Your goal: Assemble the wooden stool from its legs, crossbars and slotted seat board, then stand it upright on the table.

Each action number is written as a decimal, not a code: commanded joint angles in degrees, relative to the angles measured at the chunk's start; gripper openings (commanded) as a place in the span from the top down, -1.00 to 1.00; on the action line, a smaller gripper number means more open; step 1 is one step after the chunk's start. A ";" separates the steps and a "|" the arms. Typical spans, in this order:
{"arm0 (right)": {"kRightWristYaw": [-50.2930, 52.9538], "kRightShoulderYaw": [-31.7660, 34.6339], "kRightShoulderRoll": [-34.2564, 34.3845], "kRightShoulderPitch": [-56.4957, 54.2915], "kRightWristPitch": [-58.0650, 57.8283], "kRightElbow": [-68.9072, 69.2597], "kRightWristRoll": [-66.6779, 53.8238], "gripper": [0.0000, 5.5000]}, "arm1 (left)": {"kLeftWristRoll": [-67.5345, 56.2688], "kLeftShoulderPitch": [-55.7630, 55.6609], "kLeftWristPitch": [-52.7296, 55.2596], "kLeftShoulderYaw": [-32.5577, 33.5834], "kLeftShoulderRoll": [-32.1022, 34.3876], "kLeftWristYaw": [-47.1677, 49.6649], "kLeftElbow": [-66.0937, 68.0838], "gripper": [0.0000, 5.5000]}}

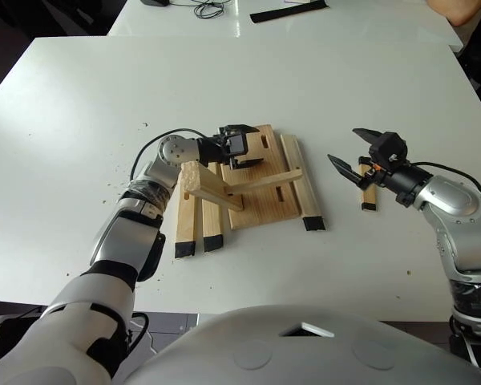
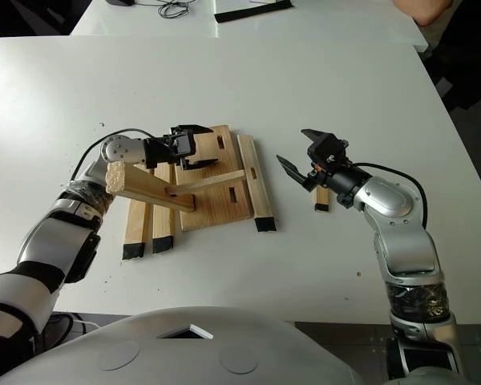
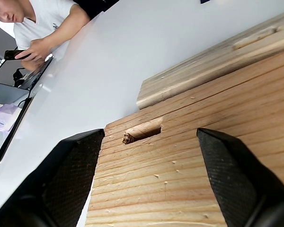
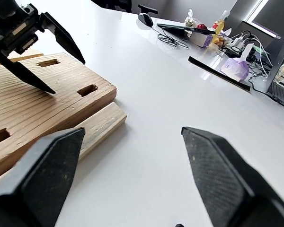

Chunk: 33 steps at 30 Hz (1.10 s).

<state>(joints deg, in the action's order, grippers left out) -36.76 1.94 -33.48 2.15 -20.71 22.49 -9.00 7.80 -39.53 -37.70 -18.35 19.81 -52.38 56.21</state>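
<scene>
The slotted seat board (image 1: 264, 200) lies flat at the table's middle. My left gripper (image 1: 256, 144) hovers open just above its far left corner, its pads (image 3: 71, 175) either side of a slot (image 3: 142, 131). A leg (image 1: 212, 188) with a crossbar (image 1: 268, 180) plugged into it stands up from the board's near left slot. Two more legs (image 1: 199, 224) lie left of the board, and one leg (image 1: 302, 184) lies along its right edge. My right gripper (image 1: 342, 144) stands open right of the board, above a short crossbar (image 1: 369, 197).
The white table (image 1: 80, 104) has wide free room at the far side and on the left. Cables and a black strip (image 1: 287, 11) lie on a second table behind. The right wrist view shows the left gripper (image 4: 28, 38) over the board (image 4: 38, 104).
</scene>
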 commanded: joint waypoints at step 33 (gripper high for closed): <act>2.50 -2.72 0.56 4.47 2.90 0.65 3.07 -0.38 | 17.20 -7.97 10.23 0.66 7.26 31.12 12.61 -0.33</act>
<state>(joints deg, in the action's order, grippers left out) -33.81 -0.10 -32.68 8.14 -17.81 23.72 -6.10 23.54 -46.31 -28.13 -16.40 27.60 -22.09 65.85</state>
